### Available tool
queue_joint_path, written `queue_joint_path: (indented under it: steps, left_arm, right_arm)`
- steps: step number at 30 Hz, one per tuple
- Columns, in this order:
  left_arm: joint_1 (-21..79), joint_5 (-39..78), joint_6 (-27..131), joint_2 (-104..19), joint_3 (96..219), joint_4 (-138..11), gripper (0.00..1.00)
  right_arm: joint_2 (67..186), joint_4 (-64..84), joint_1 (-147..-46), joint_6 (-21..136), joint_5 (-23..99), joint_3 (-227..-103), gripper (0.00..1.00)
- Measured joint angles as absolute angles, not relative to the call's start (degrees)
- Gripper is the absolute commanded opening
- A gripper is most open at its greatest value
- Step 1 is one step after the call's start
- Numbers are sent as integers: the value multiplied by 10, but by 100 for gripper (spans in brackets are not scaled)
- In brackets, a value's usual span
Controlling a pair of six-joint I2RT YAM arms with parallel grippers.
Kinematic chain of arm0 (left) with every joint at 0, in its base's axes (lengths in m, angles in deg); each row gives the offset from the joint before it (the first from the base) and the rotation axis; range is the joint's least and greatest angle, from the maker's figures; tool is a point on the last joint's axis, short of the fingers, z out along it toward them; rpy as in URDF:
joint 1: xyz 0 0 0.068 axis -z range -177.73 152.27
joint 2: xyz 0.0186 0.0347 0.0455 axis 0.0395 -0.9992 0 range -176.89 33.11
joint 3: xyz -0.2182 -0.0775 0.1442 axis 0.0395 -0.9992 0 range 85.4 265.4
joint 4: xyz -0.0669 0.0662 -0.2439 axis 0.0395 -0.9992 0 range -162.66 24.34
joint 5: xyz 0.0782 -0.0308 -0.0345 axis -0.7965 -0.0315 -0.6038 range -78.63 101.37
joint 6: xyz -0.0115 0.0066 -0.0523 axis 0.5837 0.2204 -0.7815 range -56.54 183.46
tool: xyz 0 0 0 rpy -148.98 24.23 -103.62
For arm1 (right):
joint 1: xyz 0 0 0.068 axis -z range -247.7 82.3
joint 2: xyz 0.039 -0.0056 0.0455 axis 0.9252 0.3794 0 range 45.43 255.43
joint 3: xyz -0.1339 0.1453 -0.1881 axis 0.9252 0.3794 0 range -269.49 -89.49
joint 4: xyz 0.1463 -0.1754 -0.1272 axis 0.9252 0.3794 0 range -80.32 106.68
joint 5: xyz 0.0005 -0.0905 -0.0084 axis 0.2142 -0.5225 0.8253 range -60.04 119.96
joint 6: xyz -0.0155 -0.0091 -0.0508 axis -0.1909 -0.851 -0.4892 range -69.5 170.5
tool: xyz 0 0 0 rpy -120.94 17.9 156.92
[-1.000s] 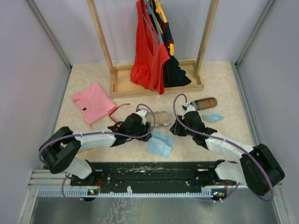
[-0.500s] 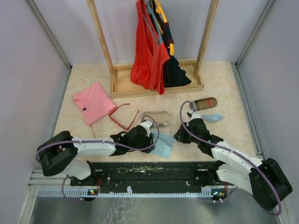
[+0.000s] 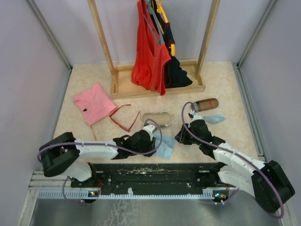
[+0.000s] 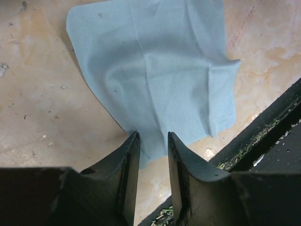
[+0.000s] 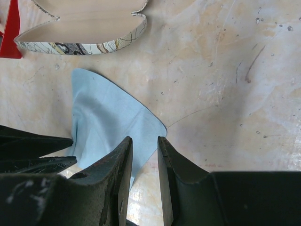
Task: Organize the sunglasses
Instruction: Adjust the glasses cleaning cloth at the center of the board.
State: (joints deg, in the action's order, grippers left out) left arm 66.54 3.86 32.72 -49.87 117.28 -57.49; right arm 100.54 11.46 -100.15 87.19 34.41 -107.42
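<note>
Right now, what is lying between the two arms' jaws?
A light blue cloth, on the table. The overhead view shows it between the left jaws and right jaws; each wrist view shows it just ahead, jaws slightly parted.

Inspection: white-shelled left arm (image 3: 96,149) and right arm (image 3: 230,153), black joints.
Purple cable (image 3: 182,114) along each; matte black tapered fingers (image 4: 129,174) at both wrists.

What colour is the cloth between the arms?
The cloth is light blue, clearest in the left wrist view.
</note>
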Motion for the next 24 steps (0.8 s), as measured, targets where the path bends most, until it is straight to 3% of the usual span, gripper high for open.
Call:
queue_joint_path:
  steps: [12,18,24]
  left_arm:
    - [691,-2,274,-455,1125,-576,21]
    - [712,-20,242,-447,1106,-560,7]
    - [744,-50,216,-432,1111,-603,3]
  right_arm:
    - [994,125,-1002,872,344,-1068,29]
    - [990,129,-1002,871,344,-1068,29]
    - [978,138,-1002,871,343,-1068,29]
